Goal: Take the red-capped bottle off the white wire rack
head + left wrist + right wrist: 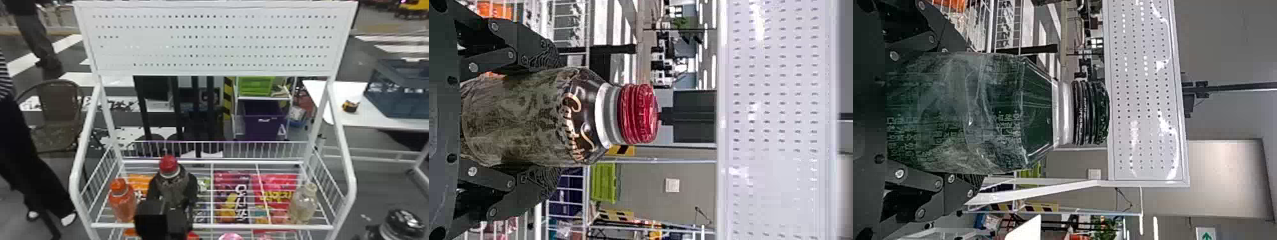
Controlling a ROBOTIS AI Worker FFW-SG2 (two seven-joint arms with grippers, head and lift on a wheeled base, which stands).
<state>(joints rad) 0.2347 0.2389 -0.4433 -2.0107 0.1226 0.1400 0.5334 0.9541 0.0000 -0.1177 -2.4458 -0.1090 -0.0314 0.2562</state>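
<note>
And held, cleanly, in the left gripper (pixel 173 199): the red-capped bottle (pixel 174 188), upright, in front of the robot and left of middle! Fingers parted to the bottle's width, one along either side of the body, red cap (pixel 639 114) poking out well past the fingertips. Seen against the shelf of the white wire rack (pixel 349 182), base hidden behind black gripper parts, so cannot tell about contact with the wires.

Over to the right gripper (pixel 372 232), down at the bottom right corner, outside the rack's right side. Loaded as well! Closed around a dark-capped bottle (pixel 953 115), fingers spread by the wide body, one on each side.

Back to the rack: at the left end of the shelf, an orange bottle (pixel 123 204); at the right end, a pale clear bottle (pixel 302 204). Between the two, behind wires, bright snack bags (pixel 274 190). Up top, a white board (pixel 210 38) full of small holes. Off to the right, a white table (pixel 346 121) with a blue crate (pixel 402 99) on top.
</note>
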